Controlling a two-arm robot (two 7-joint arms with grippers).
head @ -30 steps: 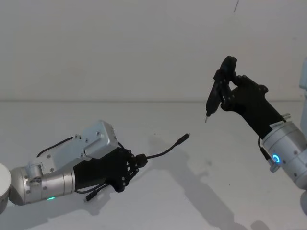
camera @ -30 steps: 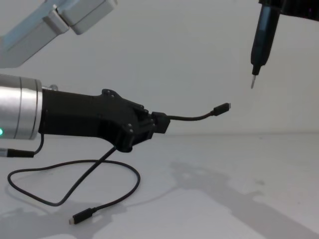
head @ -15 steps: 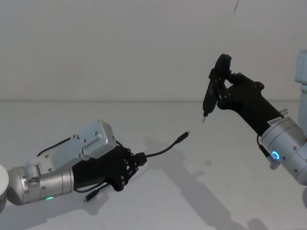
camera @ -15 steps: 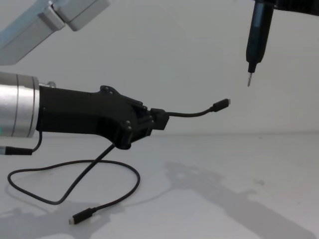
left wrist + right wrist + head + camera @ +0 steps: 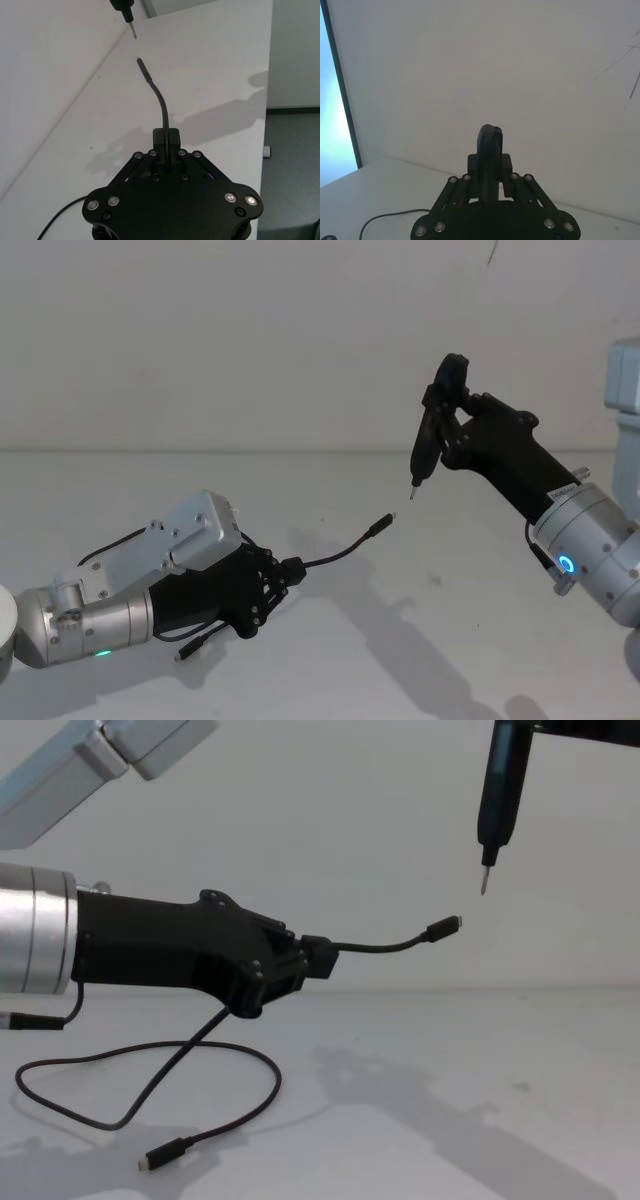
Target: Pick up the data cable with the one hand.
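The data cable (image 5: 342,550) is a thin black cord. My left gripper (image 5: 288,573) is shut on it a short way behind one plug, well above the table. That plug (image 5: 442,928) sticks out forward in the air. The rest of the cord (image 5: 200,1065) hangs down and loops on the table, ending in the other plug (image 5: 165,1155). In the left wrist view the cord (image 5: 161,102) rises out of the left gripper (image 5: 165,145) and bends to the left. My right gripper (image 5: 452,425) is raised at the right, shut on a black pen-like tool (image 5: 425,445). The tool's metal tip (image 5: 483,880) points down just above the free plug.
The white table (image 5: 450,620) runs back to a plain white wall. Its edge (image 5: 262,125) drops to a grey floor in the left wrist view. The right wrist view shows the tool (image 5: 490,150) standing up between the right gripper's fingers.
My right arm has carried the pen-like tool to the left, so its tip now hangs nearer the cable's free plug. The left gripper and cable have barely moved.
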